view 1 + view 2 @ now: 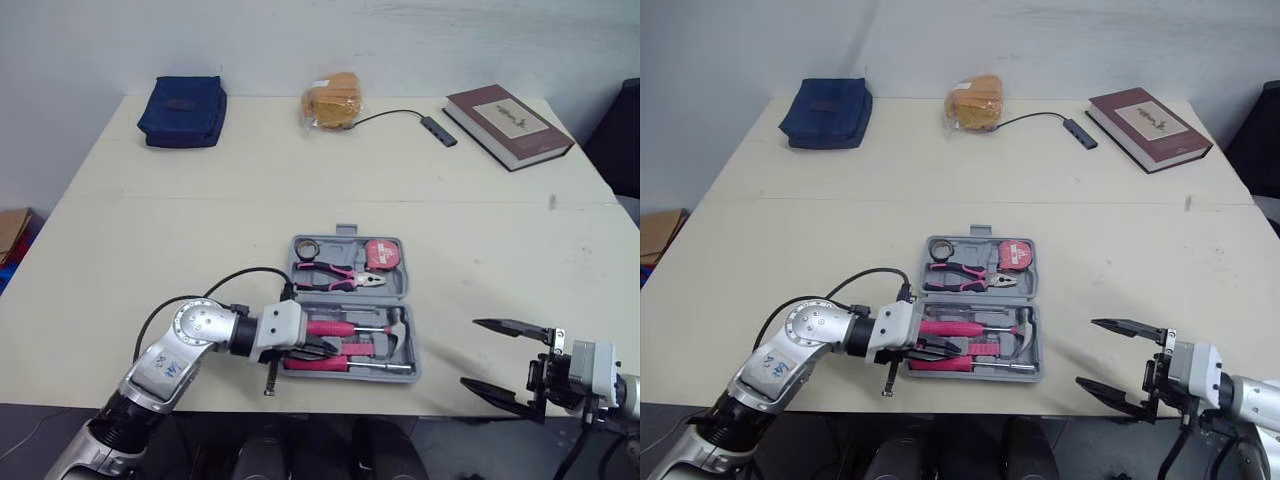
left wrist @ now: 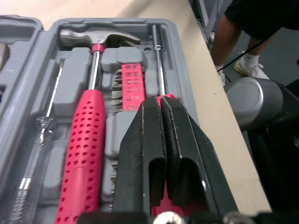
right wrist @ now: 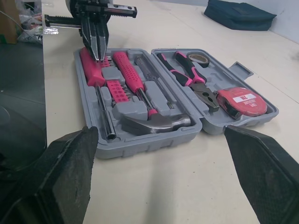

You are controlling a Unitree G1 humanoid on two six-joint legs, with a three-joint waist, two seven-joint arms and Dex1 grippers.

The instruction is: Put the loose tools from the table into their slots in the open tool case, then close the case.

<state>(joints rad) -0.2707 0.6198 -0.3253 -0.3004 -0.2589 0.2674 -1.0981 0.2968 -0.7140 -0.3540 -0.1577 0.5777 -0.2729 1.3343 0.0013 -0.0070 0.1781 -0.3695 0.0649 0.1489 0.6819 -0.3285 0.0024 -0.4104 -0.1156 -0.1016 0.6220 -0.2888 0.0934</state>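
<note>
From the head, the tool case (image 1: 404, 285) lies open at the table's near edge. My left gripper (image 1: 322, 350) sits over its near row. My right gripper (image 1: 469, 352) waits well apart to the right, spread wide and empty.

At my left wrist, the jaws are pressed together, tips touching the pink handle of the screwdriver (image 2: 159, 70). Its shaft runs straight ahead in its slot.

At my right wrist, the case lies ahead of the open jaws.

Left gripper (image 2: 162, 105) closed atop pink screwdriver (image 2: 160, 65); hammer (image 2: 86, 135) beside.
</note>
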